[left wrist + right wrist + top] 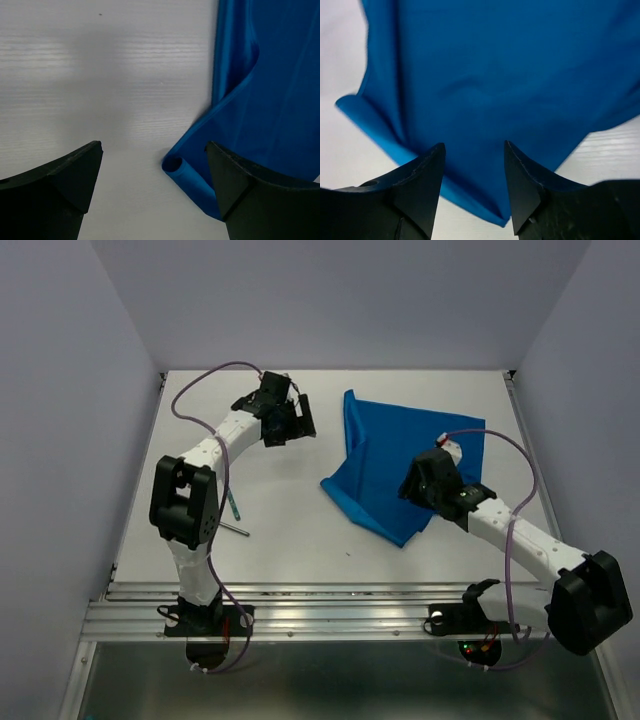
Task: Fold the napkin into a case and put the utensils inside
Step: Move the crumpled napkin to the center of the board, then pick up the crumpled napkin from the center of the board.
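**Slack blue cloth, no grip on it: the fold may go crooked**

The utensils (pixel 235 512) lie on the desk (pixel 300 530) well to the left of both sets of jaws, partly hidden by the left arm. They are thin, hard, straight pieces, one teal-handled and one slim grey metal.

The left jaws stand wide and empty over the pale, faintly grained desk. Between them, nearer their right side, sits the napkin's curled corner (pixel 175 165), rolled into a small tube.

The napkin (pixel 385 440) is smooth, faintly glossy soft cloth, lying as an uneven wedge with one raised ridge. It is not yet a case.

The right jaws hover parted well above the cloth, holding nothing, with blue showing between them.

A pinch that catches only one layer could drag the slick cloth across the smooth desk instead of creasing it. The rolled corner might spring open, and the ridge could slump sideways. Either would leave a loose, skewed packet.
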`<state>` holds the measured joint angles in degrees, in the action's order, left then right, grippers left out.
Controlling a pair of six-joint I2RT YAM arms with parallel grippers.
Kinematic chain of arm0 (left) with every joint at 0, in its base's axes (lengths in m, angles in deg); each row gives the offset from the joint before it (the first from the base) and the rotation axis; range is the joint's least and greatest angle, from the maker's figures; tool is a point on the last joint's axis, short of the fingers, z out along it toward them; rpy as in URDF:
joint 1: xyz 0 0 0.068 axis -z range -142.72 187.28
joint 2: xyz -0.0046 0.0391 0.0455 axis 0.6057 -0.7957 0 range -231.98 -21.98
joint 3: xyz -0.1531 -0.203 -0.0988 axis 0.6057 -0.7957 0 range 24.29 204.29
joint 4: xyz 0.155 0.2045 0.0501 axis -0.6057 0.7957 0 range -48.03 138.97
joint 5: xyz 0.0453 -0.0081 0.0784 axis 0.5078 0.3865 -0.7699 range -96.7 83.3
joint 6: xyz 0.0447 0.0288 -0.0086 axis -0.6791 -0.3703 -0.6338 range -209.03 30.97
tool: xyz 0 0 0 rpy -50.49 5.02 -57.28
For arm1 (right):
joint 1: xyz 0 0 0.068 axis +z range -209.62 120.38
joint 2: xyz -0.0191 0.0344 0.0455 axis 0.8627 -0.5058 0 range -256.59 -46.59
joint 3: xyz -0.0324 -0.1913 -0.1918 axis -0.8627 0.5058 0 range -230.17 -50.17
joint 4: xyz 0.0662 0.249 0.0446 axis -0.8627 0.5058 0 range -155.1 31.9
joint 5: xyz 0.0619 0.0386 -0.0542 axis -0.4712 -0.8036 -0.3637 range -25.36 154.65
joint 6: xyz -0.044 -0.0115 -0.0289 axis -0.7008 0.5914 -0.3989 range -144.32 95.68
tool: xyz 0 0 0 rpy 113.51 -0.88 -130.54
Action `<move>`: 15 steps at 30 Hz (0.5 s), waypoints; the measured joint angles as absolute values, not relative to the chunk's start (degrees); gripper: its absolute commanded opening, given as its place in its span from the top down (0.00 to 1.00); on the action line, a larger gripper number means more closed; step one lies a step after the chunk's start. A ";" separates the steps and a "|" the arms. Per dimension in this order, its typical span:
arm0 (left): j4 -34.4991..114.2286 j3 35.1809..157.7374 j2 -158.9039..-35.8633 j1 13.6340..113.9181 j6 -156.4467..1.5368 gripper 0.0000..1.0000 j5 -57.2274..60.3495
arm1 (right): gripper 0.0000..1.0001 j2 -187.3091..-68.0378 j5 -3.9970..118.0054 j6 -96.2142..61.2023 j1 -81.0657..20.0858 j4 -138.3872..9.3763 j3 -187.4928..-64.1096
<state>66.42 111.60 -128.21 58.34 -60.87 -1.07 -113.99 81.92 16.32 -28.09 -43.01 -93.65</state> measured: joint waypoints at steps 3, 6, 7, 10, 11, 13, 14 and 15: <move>66.22 112.93 -130.42 62.23 -61.81 0.05 0.46 | 0.32 -113.22 79.43 18.66 -34.80 -42.05 -92.32; 66.44 112.62 -132.02 65.44 -62.29 0.05 2.16 | 0.30 -113.20 76.50 19.93 -39.17 -41.11 -91.55; 66.28 112.28 -132.23 65.81 -62.40 0.05 2.53 | 0.30 -113.22 75.56 20.39 -40.28 -40.81 -91.27; 65.61 108.87 -132.72 67.21 -62.40 0.06 3.96 | 0.30 -113.46 73.70 21.15 -42.75 -40.57 -90.33; 65.10 107.42 -132.72 67.47 -62.38 0.06 4.44 | 0.30 -113.68 73.44 21.26 -43.13 -40.54 -90.11; 64.93 105.30 -132.74 68.24 -62.16 0.06 5.27 | 0.30 -114.60 72.92 21.63 -43.61 -40.39 -89.52; 64.84 104.38 -132.87 68.56 -62.03 0.07 5.64 | 0.30 -115.08 72.68 21.72 -43.72 -40.19 -89.41; 64.84 103.97 -133.04 68.83 -61.90 0.09 5.83 | 0.30 -115.65 72.48 21.81 -43.80 -40.02 -89.32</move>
